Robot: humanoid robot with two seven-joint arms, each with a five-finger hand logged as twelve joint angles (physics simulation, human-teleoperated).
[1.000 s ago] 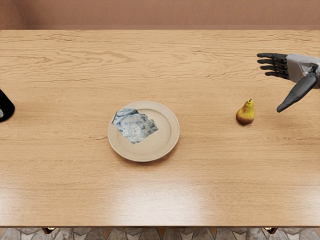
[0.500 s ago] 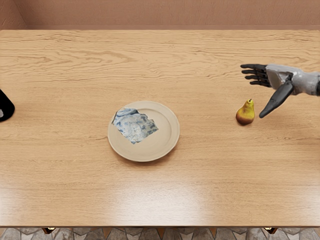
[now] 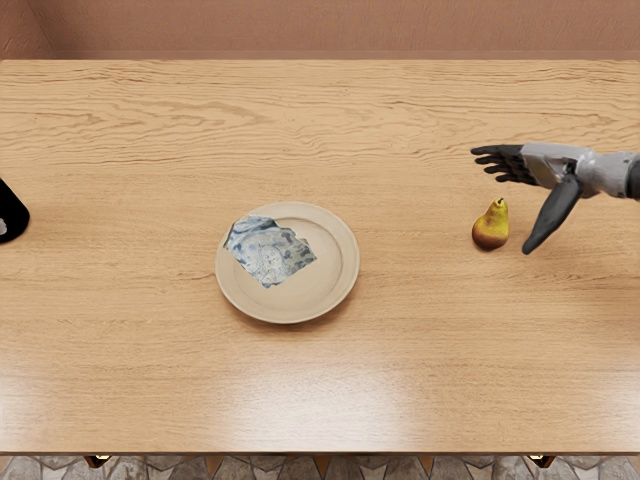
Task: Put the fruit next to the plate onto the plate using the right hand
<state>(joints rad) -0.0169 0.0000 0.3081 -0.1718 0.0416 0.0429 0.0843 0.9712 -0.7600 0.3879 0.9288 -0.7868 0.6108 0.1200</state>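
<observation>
A small yellow-orange pear [image 3: 490, 225] stands upright on the wooden table, to the right of a beige plate [image 3: 335, 275]. A crumpled blue-white piece [image 3: 267, 250] lies on the plate's left half. My right hand [image 3: 520, 190] reaches in from the right edge and hovers just above and behind the pear, open, with its fingers [image 3: 497, 160] spread to the left and the thumb [image 3: 540, 222] pointing down on the pear's right. It does not touch the fruit. A dark part of the left arm [image 3: 10, 210] shows at the left edge.
The wooden table [image 3: 320, 380] spans the whole view, with its front edge near the bottom. A reddish wall runs along the far side.
My right hand has moved left and slightly down from the right edge toward the pear, ending close above it. The pear and plate have not moved.
</observation>
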